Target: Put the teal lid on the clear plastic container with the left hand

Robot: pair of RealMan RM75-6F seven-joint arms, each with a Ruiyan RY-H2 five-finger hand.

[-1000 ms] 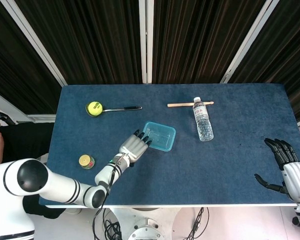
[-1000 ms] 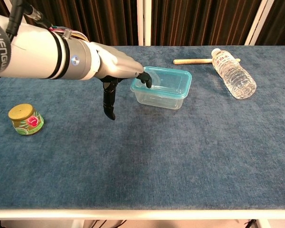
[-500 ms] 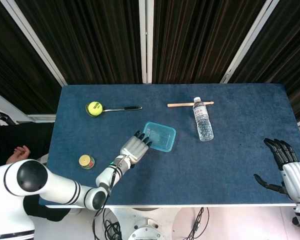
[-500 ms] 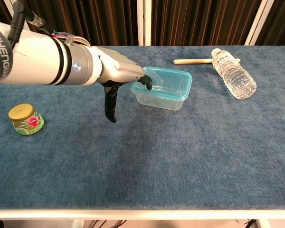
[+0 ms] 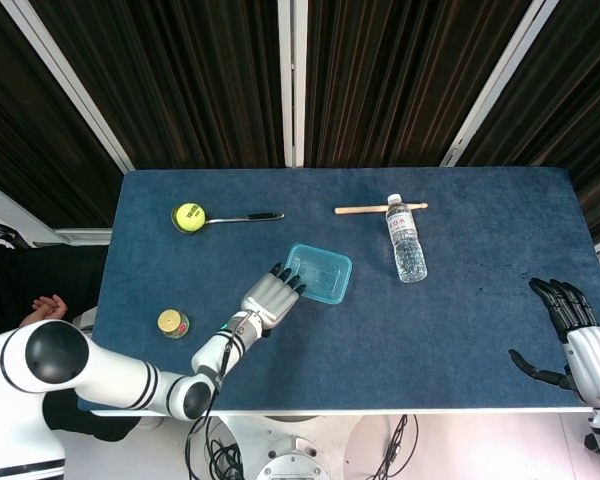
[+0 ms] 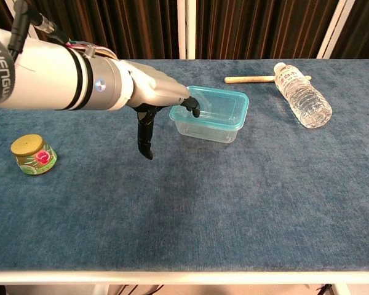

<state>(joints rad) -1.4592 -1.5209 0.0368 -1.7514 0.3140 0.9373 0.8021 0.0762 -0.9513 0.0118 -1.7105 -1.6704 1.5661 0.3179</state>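
The clear plastic container (image 6: pixel 210 117) is sitting near the middle of the counter (image 5: pixel 460 320), a rounded rectangular tub with thin see-through walls, and the teal lid (image 6: pixel 215 101) is lying on it as a smooth teal band around the top. The counter's surface is looking like a napped, dark blue cloth. The left hand (image 6: pixel 154 92), a grey metallic shell with black fingertips, is reaching over the container's left end, its fingertips (image 6: pixel 194 109) resting on the lid's left rim while the thumb is pointing down towards the cloth beside the tub; the fingers are lying extended and clamping nothing. The right hand (image 5: pixel 570 325) is hanging over the counter's near right corner, well apart from everything, its dark fingers spread and holding nothing.

A ribbed transparent water bottle (image 5: pixel 407 243) is lying on its side to the right of the container, its white cap touching a thin wooden stick (image 5: pixel 368 209). A yellow tennis ball (image 5: pixel 189 216) is resting at the end of a slim dark-handled utensil (image 5: pixel 245 216) towards the far left. A small round jar with a gold lid (image 6: pixel 32 153) is standing near the left front edge. Open cloth is stretching across the near half and along the right side
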